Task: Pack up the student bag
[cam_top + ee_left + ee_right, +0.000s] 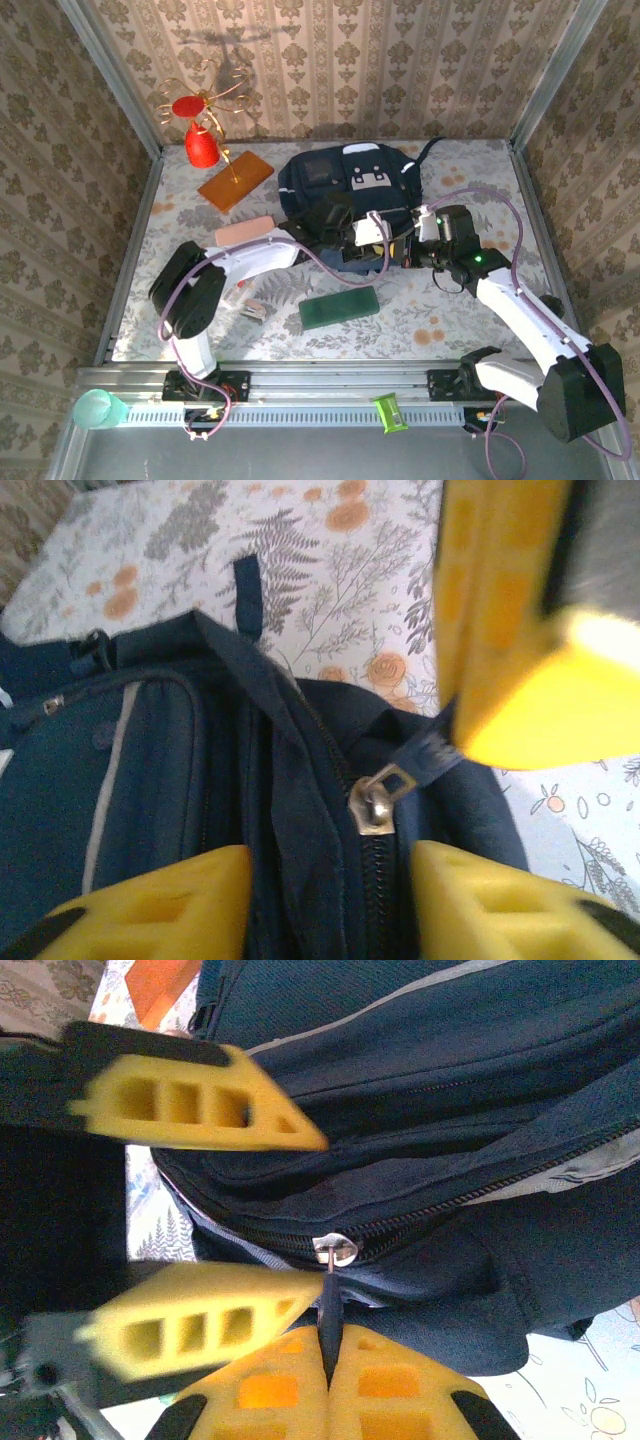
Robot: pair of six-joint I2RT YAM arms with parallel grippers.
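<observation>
The student bag [345, 180], dark navy with a white and grey patch, lies at the back middle of the table. Its silver zip slider [335, 1250] sits on the near edge, also seen as the slider [372, 805] in the left wrist view. My right gripper [329, 1345] is shut on the dark pull tab [328, 1305] hanging from that slider. My left gripper [330, 900] is open, its yellow fingers [200, 1110] straddling the bag's zip. Both grippers meet at the bag's near edge, left gripper [352, 240] and right gripper [398, 248].
On the floral tabletop lie a green flat case [339, 307], a pink block [245, 231], an orange booklet [235, 180] under a red and gold ornament [203, 140], and a small item [252, 305]. Patterned walls close three sides.
</observation>
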